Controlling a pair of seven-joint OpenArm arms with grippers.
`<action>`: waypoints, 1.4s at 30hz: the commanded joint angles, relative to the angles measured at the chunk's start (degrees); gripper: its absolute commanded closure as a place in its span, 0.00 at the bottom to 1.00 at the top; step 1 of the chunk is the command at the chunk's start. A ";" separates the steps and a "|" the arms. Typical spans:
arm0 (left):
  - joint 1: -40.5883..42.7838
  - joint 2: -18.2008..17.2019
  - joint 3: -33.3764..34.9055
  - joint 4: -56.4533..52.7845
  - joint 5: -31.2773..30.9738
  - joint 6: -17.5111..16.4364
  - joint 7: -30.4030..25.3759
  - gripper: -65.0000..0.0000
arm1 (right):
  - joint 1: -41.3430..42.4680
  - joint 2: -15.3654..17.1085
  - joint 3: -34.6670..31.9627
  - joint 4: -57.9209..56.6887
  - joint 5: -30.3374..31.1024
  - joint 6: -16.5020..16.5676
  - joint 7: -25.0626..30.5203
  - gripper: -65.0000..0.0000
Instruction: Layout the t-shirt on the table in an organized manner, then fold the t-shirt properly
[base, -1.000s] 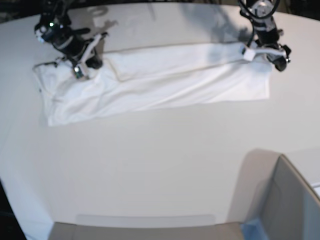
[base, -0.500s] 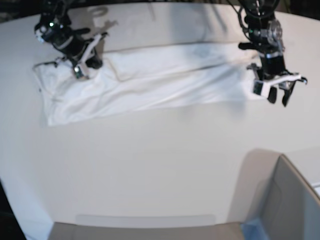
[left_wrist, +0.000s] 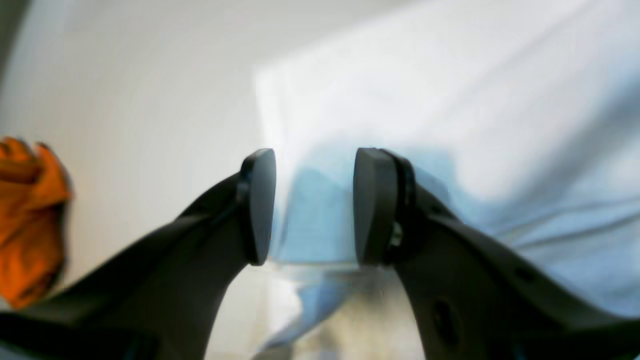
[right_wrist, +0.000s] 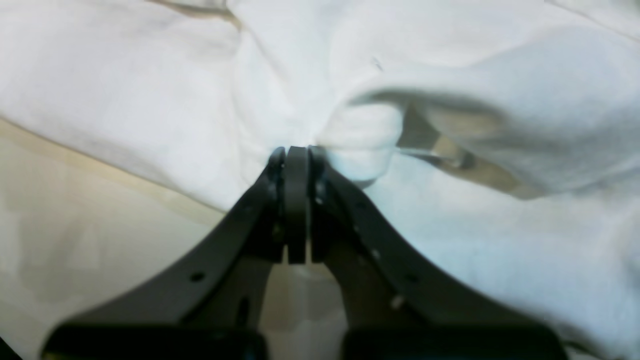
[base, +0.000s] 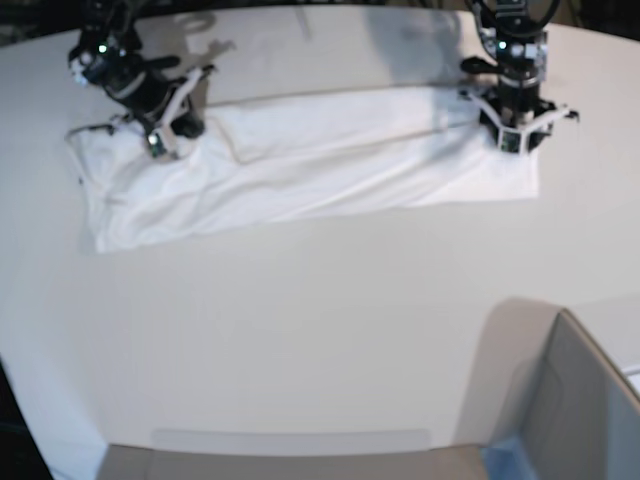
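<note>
The white t-shirt (base: 330, 160) lies as a long, creased band across the far half of the table (base: 300, 350). At the shirt's left end, my right gripper (base: 158, 145) is shut on a pinch of the cloth. The right wrist view shows its jaws closed, with the t-shirt (right_wrist: 450, 100) bunched at the right gripper (right_wrist: 297, 160). My left gripper (base: 515, 138) hovers over the shirt's right end. In the left wrist view the left gripper (left_wrist: 315, 210) is open, with the t-shirt (left_wrist: 425, 100) edge below the gap and nothing pinched. No print shows.
A grey box corner (base: 575, 400) rises at the near right of the table. A blurred orange thing (left_wrist: 25, 220) shows at the left of the left wrist view. The table's curved edge (base: 40, 400) runs down the near left.
My left arm swung out past the shirt's near right corner, then came back over the shirt's right end, jaws still open. The right arm and the shirt have not moved.
</note>
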 joint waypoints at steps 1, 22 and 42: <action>-1.58 -0.62 -0.44 -0.20 0.22 0.76 -0.57 0.62 | 0.16 0.26 0.00 2.59 1.37 0.80 1.39 1.00; -3.96 -0.62 -0.09 -6.00 0.66 0.76 -0.57 0.62 | 1.83 -2.02 2.02 7.77 1.99 0.80 -12.68 0.89; -2.99 -0.71 0.00 -6.09 0.66 0.76 -0.57 0.62 | 5.00 -5.10 20.84 6.54 12.71 0.80 -13.03 0.73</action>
